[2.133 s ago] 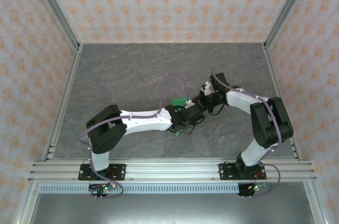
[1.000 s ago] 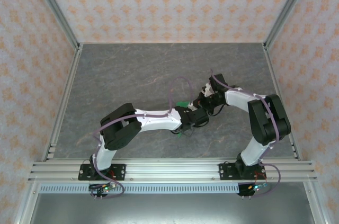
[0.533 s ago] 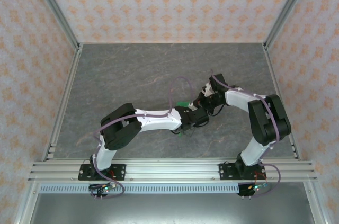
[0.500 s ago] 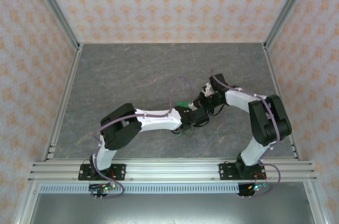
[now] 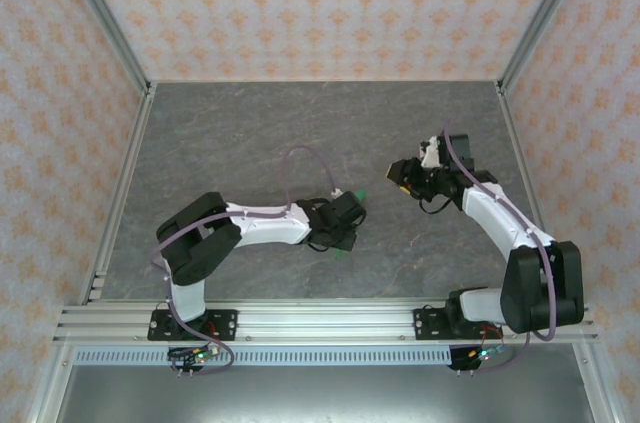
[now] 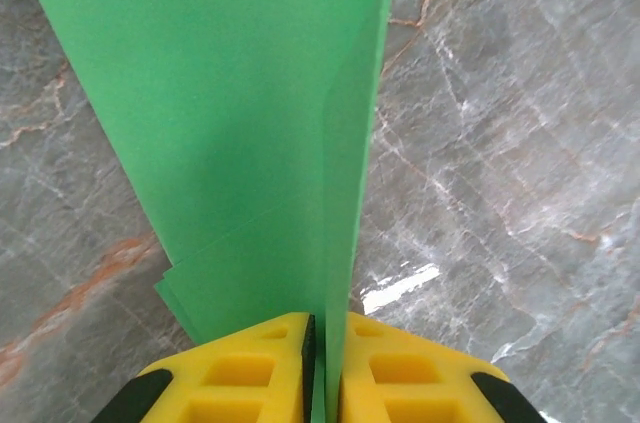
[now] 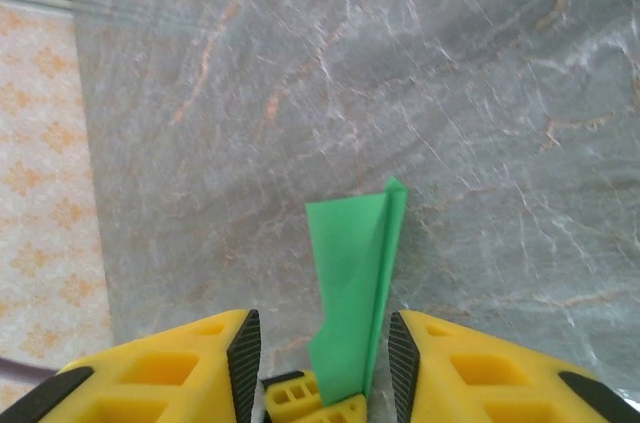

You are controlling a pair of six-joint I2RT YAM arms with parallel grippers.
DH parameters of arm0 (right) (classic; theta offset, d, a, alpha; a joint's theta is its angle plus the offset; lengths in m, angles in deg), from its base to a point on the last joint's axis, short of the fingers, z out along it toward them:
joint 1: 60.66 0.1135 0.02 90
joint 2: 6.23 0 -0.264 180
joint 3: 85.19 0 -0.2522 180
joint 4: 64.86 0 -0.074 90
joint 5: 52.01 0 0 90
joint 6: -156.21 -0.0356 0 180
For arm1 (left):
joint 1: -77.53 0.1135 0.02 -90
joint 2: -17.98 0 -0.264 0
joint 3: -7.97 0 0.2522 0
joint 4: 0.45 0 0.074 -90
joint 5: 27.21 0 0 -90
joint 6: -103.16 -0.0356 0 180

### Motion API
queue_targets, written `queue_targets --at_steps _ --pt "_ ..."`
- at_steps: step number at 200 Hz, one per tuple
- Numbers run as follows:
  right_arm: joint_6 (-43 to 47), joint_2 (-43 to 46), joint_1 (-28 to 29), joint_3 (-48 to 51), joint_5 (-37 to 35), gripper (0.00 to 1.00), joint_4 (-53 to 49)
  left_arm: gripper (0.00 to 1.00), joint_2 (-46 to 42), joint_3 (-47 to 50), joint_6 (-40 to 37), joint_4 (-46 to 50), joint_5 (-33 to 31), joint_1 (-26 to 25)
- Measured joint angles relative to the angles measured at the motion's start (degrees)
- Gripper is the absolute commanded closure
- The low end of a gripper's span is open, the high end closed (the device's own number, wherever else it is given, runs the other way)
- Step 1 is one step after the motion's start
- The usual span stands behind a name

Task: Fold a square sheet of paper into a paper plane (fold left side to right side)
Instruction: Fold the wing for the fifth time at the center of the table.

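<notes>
Looks like the closing stretch of the folding, over a grey table (image 5: 250,133): already narrowed to a layered dart, probably wanting only a last press along the centre crease or a gentle setting down. Calls for a steady pinch and care not to crush the thin layers. Reaches low toward the table's middle with the left arm (image 5: 260,225); stands bent and well apart on the right side with the right arm (image 5: 495,213), aimed back at the left. Pinches with the left gripper (image 6: 322,328), narrowed to a slit, yellow fingers (image 6: 240,368) pressed on the near end of the paper plane (image 6: 230,93). Hangs parted and empty at the right gripper (image 7: 322,343), touching nothing. Places the green plane near the table's middle, wide end pointing away from the left wrist; cannot tell whether clear of the surface or resting on it.
</notes>
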Motion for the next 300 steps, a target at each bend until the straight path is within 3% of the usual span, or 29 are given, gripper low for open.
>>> queue_targets --at_steps 54,110,156,217,300 --pt "-1.33 -0.15 4.22 8.68 0.59 0.57 4.02 0.88 -2.38 11.32 8.24 -20.98 11.37 5.05" --pt "-5.25 -6.49 12.87 9.46 -1.49 0.57 12.96 0.89 -1.20 14.97 13.99 -31.80 15.82 6.32" --pt "-6.93 -13.16 16.59 6.95 -3.37 0.60 16.22 0.90 -0.72 15.89 16.11 -34.67 16.94 6.62" --pt "-7.74 -17.20 17.18 4.28 -4.81 0.62 17.46 0.89 -0.46 15.89 16.70 -35.19 17.25 6.67" --pt "-7.23 -21.49 17.79 -0.63 -7.10 0.64 11.13 0.78 -0.46 15.76 16.70 -35.85 17.90 6.69"
